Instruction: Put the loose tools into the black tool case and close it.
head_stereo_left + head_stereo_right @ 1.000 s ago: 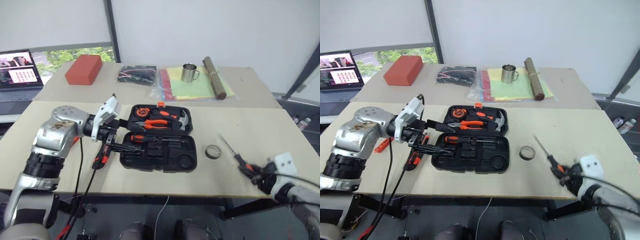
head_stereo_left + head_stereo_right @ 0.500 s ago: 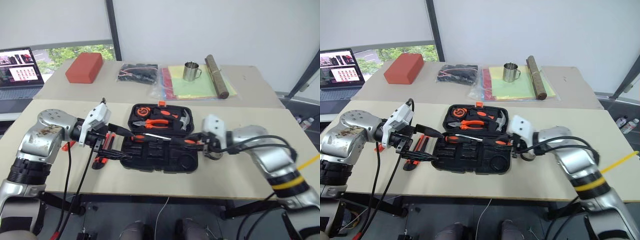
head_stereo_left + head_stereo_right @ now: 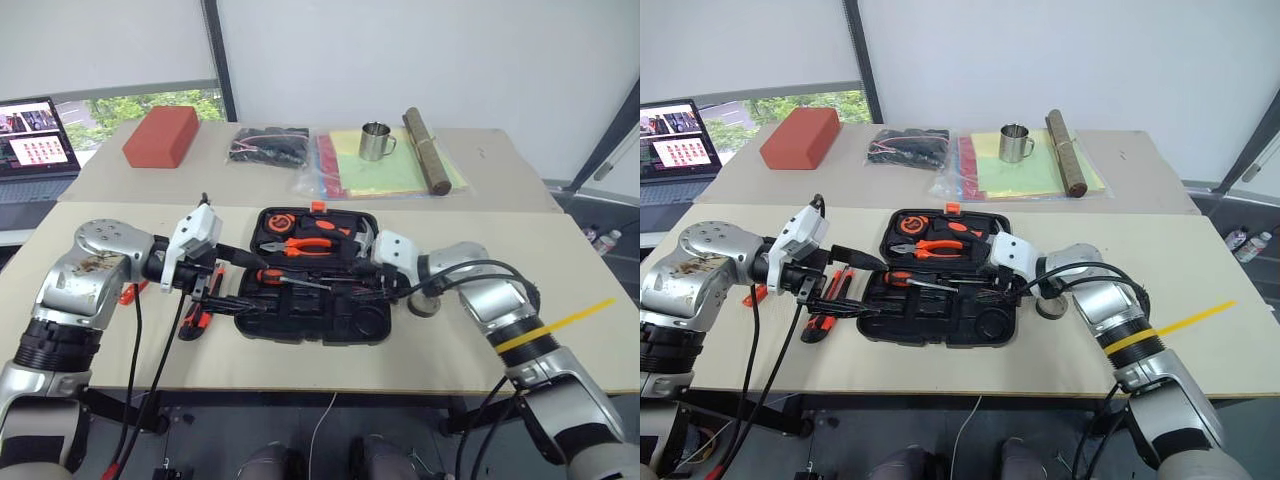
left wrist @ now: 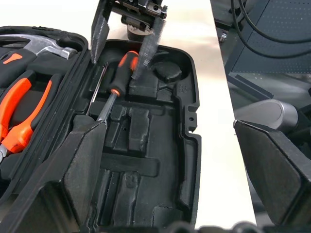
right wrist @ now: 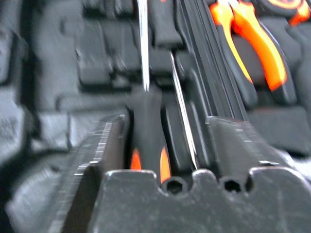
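Black moulded plastic is forming the flat hinged tool case [image 3: 315, 290], lying open on the pale matte tabletop [image 3: 560, 260] in the head views, with pliers and a hammer seated in its far half. The right gripper [image 3: 372, 283] is reaching over the case's right end, while the left gripper [image 3: 228, 283] is hovering at its left edge with fingers spread wide and empty. An orange-and-black utility knife [image 3: 200, 305] is lying just left of the case, a small grey tape roll [image 3: 428, 303] just right of it.

In the left wrist view, the orange-and-black-handled screwdriver [image 4: 116, 82] is lying in a slot between the right gripper's parted fingers.

In the right wrist view, the glossy handle is sitting between the fingers, which are standing apart from it. Good practice, I judge: let the steel shaft settle along its groove, then lift away straight so nothing drags it out.
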`<move>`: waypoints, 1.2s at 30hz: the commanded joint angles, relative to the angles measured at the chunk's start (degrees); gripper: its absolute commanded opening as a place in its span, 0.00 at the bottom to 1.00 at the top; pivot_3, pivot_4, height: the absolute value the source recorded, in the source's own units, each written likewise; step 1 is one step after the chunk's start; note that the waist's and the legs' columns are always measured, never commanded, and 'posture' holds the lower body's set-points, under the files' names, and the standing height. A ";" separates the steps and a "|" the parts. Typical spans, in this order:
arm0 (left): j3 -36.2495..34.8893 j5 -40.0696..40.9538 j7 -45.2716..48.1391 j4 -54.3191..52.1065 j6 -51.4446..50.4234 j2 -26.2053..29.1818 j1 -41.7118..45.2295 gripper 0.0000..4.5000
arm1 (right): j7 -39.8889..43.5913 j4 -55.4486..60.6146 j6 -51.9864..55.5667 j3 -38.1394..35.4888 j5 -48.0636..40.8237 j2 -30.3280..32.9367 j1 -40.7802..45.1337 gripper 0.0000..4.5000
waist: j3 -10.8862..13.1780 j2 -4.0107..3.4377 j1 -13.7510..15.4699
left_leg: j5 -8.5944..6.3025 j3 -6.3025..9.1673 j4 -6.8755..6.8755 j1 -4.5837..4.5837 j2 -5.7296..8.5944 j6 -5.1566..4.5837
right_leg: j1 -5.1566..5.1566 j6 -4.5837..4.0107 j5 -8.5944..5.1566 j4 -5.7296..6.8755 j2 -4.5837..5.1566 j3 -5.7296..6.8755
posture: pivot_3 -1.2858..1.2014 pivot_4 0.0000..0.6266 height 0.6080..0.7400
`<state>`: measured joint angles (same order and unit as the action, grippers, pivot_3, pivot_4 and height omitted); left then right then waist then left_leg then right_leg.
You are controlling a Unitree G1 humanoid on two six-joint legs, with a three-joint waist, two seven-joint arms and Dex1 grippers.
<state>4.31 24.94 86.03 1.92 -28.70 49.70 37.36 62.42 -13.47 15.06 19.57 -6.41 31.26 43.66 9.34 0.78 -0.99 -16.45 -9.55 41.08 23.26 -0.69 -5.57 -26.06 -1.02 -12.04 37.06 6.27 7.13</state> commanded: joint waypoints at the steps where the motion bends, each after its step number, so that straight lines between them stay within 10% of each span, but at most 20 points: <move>1: -0.94 0.56 -0.42 -0.49 0.93 -0.38 1.30 1.00 | 0.31 4.07 1.82 -2.95 -1.61 -0.03 0.76 0.94 | 0.00 0.00 0.07 | 0.00 0.00 0.00 0.01 0.00 0.00 | 0.00 0.00 0.00 -0.01 0.00 0.00 | 0.52 0.24 0.97; 6: -0.51 0.06 -0.66 0.17 1.38 -1.27 2.00 1.00 | -0.93 4.24 4.59 -4.01 -2.50 -1.68 0.94 0.76 | 0.00 0.00 -0.03 | 0.00 0.00 0.00 -0.01 0.00 0.00 | 0.00 0.00 0.00 0.01 -0.01 0.00 | 0.52 0.24 0.97; 16: -0.02 -0.69 -0.62 1.03 2.09 -1.58 2.39 1.00 | -2.57 1.19 4.04 0.60 2.45 -5.45 0.32 0.01 | 0.00 0.00 -0.11 | 0.00 -0.04 0.00 -0.02 0.00 0.01 | -0.01 0.00 0.00 0.02 -0.03 -0.03 | 0.52 0.24 0.97; 24: -0.34 -1.69 -1.88 1.61 2.73 -1.45 1.44 1.00 | -4.37 -1.05 1.90 4.91 8.87 -6.17 -2.25 0.01 | -0.04 0.00 -0.21 | 0.00 -0.08 -0.03 -0.14 -0.01 0.03 | 0.03 -0.01 -0.01 0.03 -0.04 -0.06 | 0.52 0.24 0.97; 32: -8.71 -0.55 -10.06 -1.41 -1.66 2.25 -8.09 1.00 | -3.95 16.13 15.42 -11.92 -9.48 -6.41 -1.11 0.01 | -0.02 -0.03 -0.59 | 0.04 -0.07 -0.04 -0.04 -0.03 0.09 | -0.12 -0.05 0.01 0.09 -0.05 -0.10 | 0.52 0.24 0.97; 36: -19.64 0.67 -15.96 -4.72 -5.39 4.50 -19.74 1.00 | -2.79 29.01 27.58 -18.16 -20.64 -1.92 -4.44 0.25 | -0.02 -0.03 -0.67 | 0.03 0.04 -0.21 -0.04 -0.07 0.09 | -0.11 -0.09 0.00 0.03 -0.02 -0.07 | 0.52 0.24 0.97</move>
<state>-9.23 24.43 72.65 0.01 -32.74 52.87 20.70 58.94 9.18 37.34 4.34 -21.30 28.40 40.69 9.32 0.76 -1.66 -16.42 -9.47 40.81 23.18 -0.76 -5.48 -26.13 -1.12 -12.05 37.06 6.42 7.06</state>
